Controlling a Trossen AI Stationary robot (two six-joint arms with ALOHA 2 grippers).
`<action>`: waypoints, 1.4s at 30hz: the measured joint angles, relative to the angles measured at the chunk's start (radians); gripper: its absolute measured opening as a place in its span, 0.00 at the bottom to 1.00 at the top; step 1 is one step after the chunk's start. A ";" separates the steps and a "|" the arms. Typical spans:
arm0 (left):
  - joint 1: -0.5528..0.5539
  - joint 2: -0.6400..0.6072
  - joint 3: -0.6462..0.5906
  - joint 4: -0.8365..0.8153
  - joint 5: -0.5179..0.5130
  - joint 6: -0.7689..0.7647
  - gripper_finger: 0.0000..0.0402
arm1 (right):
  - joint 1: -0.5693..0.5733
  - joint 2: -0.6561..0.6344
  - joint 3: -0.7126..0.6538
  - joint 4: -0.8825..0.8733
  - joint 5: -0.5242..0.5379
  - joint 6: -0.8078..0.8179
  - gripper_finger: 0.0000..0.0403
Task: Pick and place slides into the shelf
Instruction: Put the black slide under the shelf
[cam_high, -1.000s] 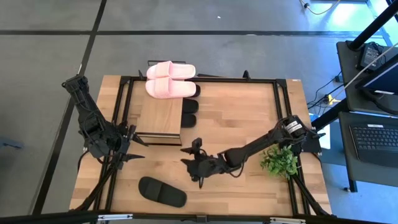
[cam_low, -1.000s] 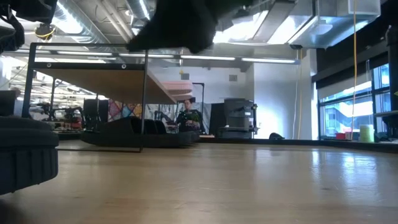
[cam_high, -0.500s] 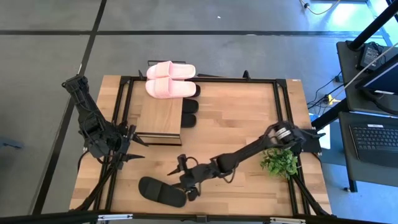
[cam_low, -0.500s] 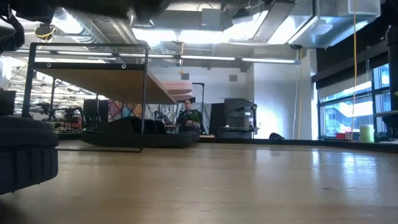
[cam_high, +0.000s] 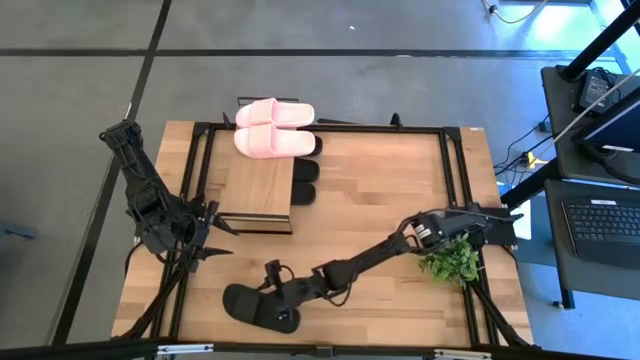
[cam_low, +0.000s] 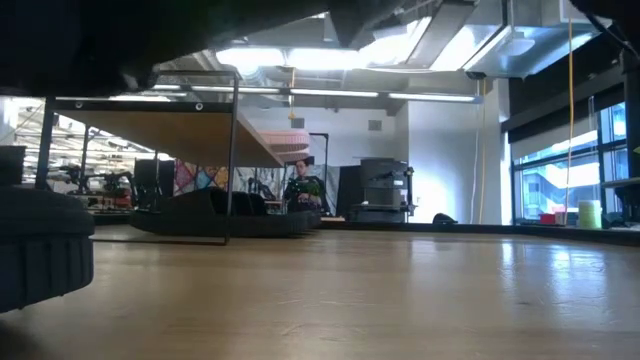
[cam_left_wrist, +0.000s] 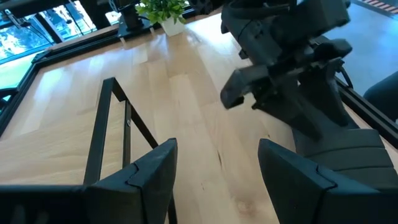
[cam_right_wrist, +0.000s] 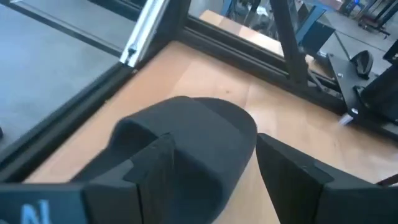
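One black slide (cam_high: 258, 306) lies flat on the table near its near edge. My right gripper (cam_high: 275, 293) is open and low over its right end. In the right wrist view the slide's strap (cam_right_wrist: 186, 140) bulges between the two fingers (cam_right_wrist: 152, 171). The pink pair (cam_high: 272, 128) sits on the far end of the shelf's top board (cam_high: 256, 185). Other black slides (cam_high: 304, 180) stick out from under the shelf on its right side. My left gripper (cam_high: 213, 236) is open and waits by the shelf's near left corner. My right gripper (cam_right_wrist: 211, 180) comes at the black slide slanting down from the table's right, with one finger on either side of the strap's hump. I cannot tell whether the fingers touch it. The slide lies flat on the table.
A small green plant (cam_high: 449, 262) stands near the table's right edge, beside the right arm's base. A black frame rail (cam_high: 330, 128) runs around the tabletop. Bare wood lies between the shelf and the plant.
My right gripper has travelled toward the table's left and near edge, from the middle of the table to the black slide, with the arm stretching out low across the wood. The slide has stayed where it was.
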 joint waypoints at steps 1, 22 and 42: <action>0.000 0.000 0.000 0.000 0.000 0.000 0.54 | -0.004 0.011 0.017 -0.014 0.000 0.000 0.56; 0.000 0.000 0.000 0.000 0.000 -0.020 0.54 | -0.019 0.038 0.049 -0.124 0.000 0.000 0.56; 0.000 0.000 0.000 0.000 0.000 -0.020 0.54 | -0.027 0.037 0.049 -0.013 0.000 0.063 0.56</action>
